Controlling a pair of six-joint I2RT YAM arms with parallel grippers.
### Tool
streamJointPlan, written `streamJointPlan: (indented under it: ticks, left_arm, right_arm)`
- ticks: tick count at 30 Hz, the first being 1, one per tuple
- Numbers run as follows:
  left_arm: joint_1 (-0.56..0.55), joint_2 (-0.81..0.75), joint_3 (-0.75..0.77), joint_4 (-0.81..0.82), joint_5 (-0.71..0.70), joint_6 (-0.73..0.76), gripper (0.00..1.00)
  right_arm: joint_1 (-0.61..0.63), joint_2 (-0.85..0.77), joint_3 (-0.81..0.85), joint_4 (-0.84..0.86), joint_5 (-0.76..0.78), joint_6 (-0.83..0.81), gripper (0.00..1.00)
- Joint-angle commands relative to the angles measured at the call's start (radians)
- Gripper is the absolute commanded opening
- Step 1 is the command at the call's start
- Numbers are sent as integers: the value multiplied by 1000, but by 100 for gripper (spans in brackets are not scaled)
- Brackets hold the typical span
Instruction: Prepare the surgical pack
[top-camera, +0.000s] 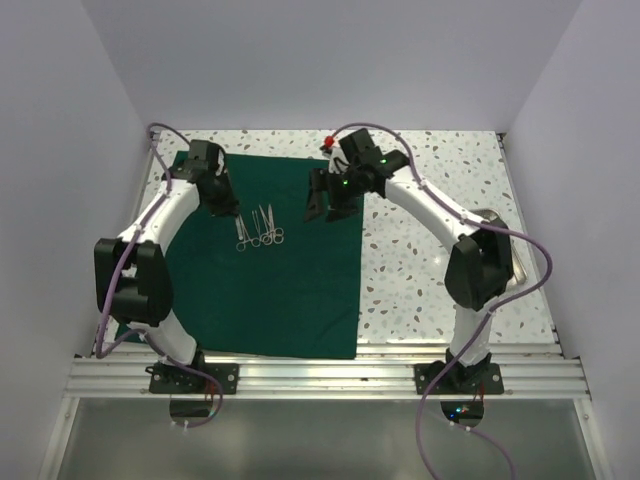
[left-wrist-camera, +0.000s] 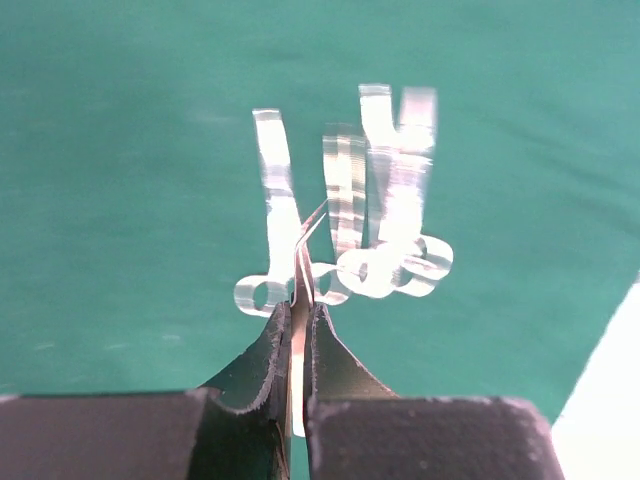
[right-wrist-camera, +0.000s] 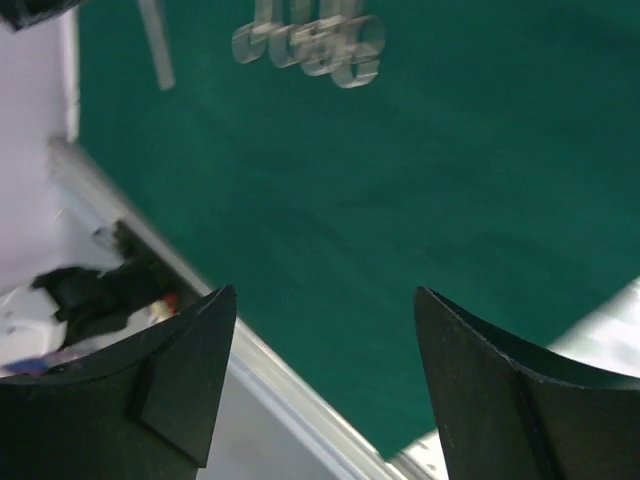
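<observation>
Bright even light; blurred instruments (left-wrist-camera: 385, 230) glare against surgical pack (left-wrist-camera: 120, 200).

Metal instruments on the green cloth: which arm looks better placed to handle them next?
Left, probably. The left gripper is shut on a thin metal tool right beside the instruments; the right gripper hangs open and empty over bare cloth.

The surgical pack (top-camera: 280, 300) lies spread flat on the left half of the tabletop (top-camera: 430, 270), reaching from the far side to the near edge. A cluster of instruments (top-camera: 260, 230) lies on its far middle part, side by side. The left gripper (top-camera: 228, 208) hangs just left of the cluster, with a thin instrument (left-wrist-camera: 297, 330) between its jaws. The right gripper (top-camera: 328, 212) hangs above the pack's far right part, to the right of the cluster.
</observation>
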Motion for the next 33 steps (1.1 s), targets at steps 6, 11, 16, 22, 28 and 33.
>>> streamJointPlan:
  ticks: [6, 11, 16, 22, 28, 33]
  left_arm:
    - [-4, -166, -192, 236, 435, -141, 0]
    - [-24, -187, -233, 276, 487, -187, 0]
    - [-45, -209, -256, 304, 525, -232, 0]
    - [-67, -227, -260, 309, 536, -261, 0]
    - [-91, -233, -244, 325, 556, -292, 0]
    - [-96, -240, -255, 325, 564, -293, 0]
  right_arm:
    - [177, 50, 11, 203, -198, 113, 74]
    - [207, 41, -18, 244, -182, 114, 75]
    - [223, 81, 3, 215, -172, 105, 67]
    - [240, 130, 29, 216, -163, 116, 61]
    - [251, 150, 35, 204, -110, 117, 56]
    - [251, 167, 50, 186, -59, 125, 38]
